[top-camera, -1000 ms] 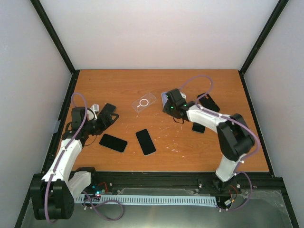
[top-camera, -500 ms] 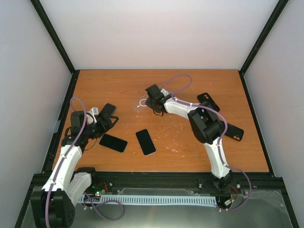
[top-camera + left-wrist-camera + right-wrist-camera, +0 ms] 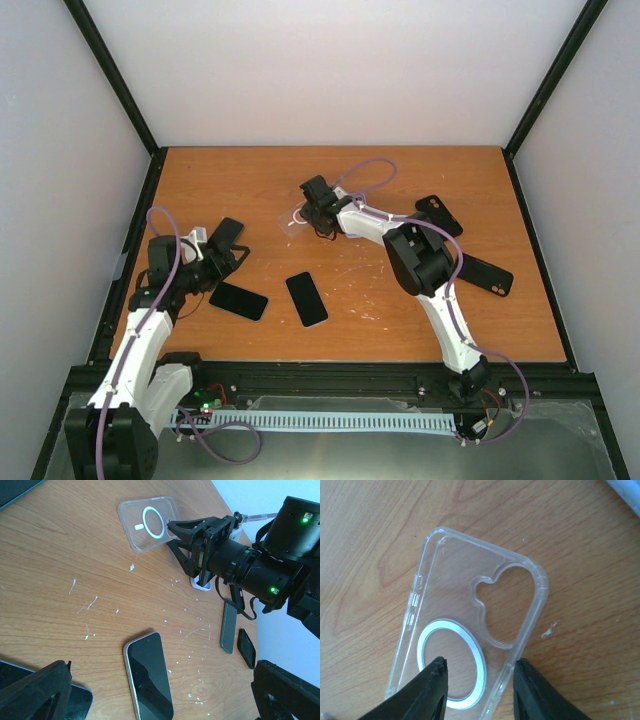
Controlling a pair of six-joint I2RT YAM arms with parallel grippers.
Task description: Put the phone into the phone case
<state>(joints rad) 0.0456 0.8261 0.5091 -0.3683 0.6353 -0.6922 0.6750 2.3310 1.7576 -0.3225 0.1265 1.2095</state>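
A clear phone case [image 3: 298, 214] with a white ring lies at the back middle of the table, also seen in the left wrist view [image 3: 148, 523]. My right gripper [image 3: 316, 208] is down over it. In the right wrist view the case [image 3: 470, 595] fills the frame, and the right gripper [image 3: 480, 677] is closing. One finger [image 3: 431, 692] sits over the ring and the other finger [image 3: 540, 695] is outside the case's side wall. A silver-edged phone [image 3: 307, 298] lies face up in the middle. My left gripper [image 3: 226, 251] is open above the table and holds nothing.
A black phone [image 3: 238, 300] lies left of the silver-edged one. Two black cases [image 3: 439, 215] [image 3: 487, 276] lie on the right side. Black frame rails border the table. The right arm [image 3: 420, 255] stretches across the middle right.
My right arm has swung left from the table's right half onto the clear case, and its jaws have narrowed. The left arm has barely moved.
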